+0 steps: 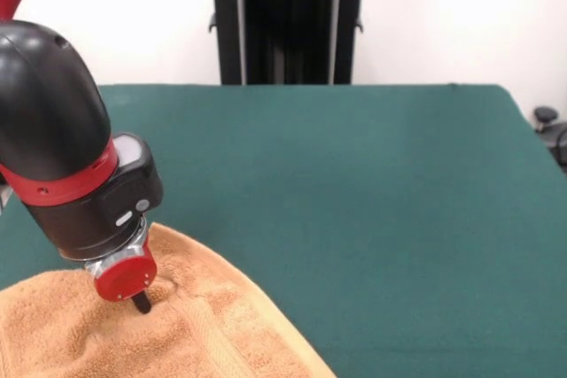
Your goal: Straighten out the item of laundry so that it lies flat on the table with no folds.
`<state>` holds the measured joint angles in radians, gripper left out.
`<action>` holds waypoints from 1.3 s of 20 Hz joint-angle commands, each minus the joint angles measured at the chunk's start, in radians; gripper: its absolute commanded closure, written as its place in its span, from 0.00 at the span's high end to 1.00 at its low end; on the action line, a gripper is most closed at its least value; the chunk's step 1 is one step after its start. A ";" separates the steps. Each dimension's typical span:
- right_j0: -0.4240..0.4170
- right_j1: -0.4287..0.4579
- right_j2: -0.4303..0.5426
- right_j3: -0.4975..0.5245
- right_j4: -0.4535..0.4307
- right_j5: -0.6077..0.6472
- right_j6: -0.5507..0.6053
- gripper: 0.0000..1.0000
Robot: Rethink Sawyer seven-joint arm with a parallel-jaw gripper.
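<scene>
The orange-tan terry towel (177, 329) lies at the near left corner of the dark green table (354, 183), running out of the picture at the bottom and left. A woven band stripe runs down it alongside the right edge. My gripper (140, 302) hangs from the red and black arm and presses its dark tip down into the towel near its far edge. The cloth puckers into small creases around the tip. The fingers look closed together on the cloth.
The robot's black pedestal (288, 19) stands at the table's far side. A dark object (551, 135) sits just past the table's right edge. The green top stretches bare to the right of and beyond the towel.
</scene>
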<state>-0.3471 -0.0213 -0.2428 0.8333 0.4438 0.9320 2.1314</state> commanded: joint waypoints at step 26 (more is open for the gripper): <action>0.052 -0.091 0.133 0.498 0.002 -0.100 0.124 0.00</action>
<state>-0.3469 -0.1243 -0.2310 1.0832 0.4442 0.8736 2.1314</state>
